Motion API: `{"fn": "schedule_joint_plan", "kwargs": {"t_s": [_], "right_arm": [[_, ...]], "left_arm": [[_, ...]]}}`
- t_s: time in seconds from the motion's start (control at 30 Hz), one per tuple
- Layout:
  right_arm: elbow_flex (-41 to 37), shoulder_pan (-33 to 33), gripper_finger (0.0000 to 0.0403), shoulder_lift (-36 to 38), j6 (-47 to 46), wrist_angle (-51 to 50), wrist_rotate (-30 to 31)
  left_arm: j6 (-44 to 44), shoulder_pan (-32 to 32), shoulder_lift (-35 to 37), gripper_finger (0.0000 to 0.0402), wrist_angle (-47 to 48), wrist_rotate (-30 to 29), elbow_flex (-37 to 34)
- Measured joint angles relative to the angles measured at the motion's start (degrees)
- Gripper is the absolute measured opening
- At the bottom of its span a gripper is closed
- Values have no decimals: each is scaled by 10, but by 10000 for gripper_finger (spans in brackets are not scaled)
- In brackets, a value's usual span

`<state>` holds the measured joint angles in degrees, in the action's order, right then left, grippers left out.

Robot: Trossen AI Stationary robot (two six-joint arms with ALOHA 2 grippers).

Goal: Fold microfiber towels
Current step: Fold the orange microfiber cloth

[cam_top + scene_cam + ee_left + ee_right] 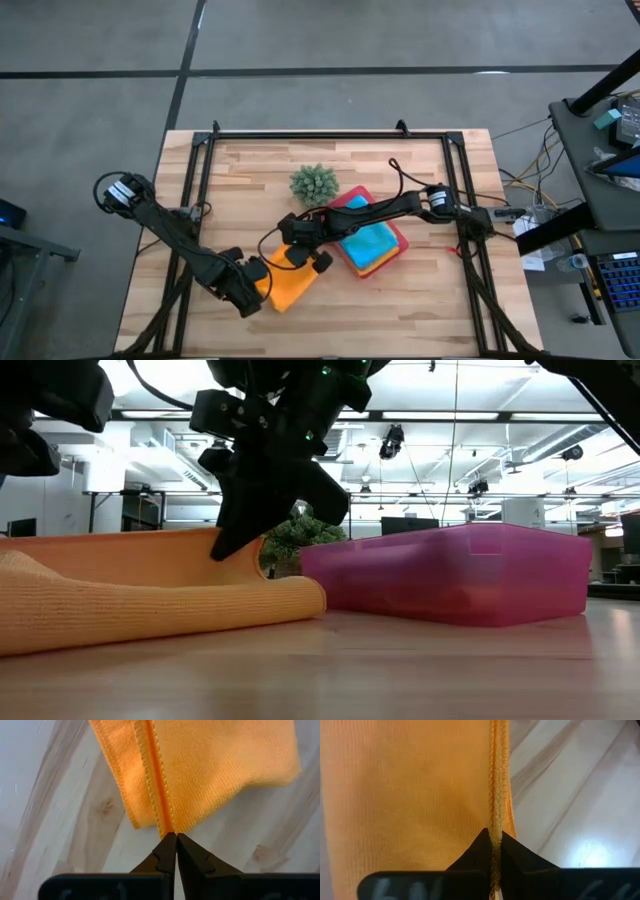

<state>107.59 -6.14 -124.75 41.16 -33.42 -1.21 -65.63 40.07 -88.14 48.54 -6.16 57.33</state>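
Locate the orange microfiber towel (287,283) on the wooden table (420,310), near its front edge and left of centre. In the high view it lies folded over on itself, between the two grippers. In the low view, the towel (150,605) rests on the table surface with its top layer raised at the right-hand fold.

Check the left gripper (258,278). It sits at the towel's left edge. The left wrist view shows its fingers (165,851) pressed together, with the stitched hem of both towel layers (200,770) pinched at their tips.

Check the right gripper (300,252). It reaches across from the right side of the table to the towel's upper edge. The right wrist view shows its fingers (480,847) clamped on the doubled hem of the orange towel (410,790).

Note the pink tray (395,232) just right of the orange towel. A light blue towel (370,243) lies on top inside it, with a yellow edge (372,270) showing beneath. A small spiky green plant (314,184) stands behind the tray, near the table centre.
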Motion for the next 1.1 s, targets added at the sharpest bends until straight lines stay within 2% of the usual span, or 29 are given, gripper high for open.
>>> {"fn": "schedule_joint_plan", "kwargs": {"t_s": [0.23,0.57,0.7,0.93,1.1], "right_arm": [[0,4,17,0,-14,22,1],[0,12,90,0,-44,21,4],[0,13,113,0,-52,21,23],[0,13,135,2,-56,19,29],[0,13,133,13,-59,17,42]], "left_arm": [[0,-3,0,0,0,-9,-18],[0,-3,0,3,-1,-19,-34],[0,-3,0,36,-1,-22,-34],[0,-3,0,127,5,-40,-33],[11,-3,1,163,68,-8,-27]]}}
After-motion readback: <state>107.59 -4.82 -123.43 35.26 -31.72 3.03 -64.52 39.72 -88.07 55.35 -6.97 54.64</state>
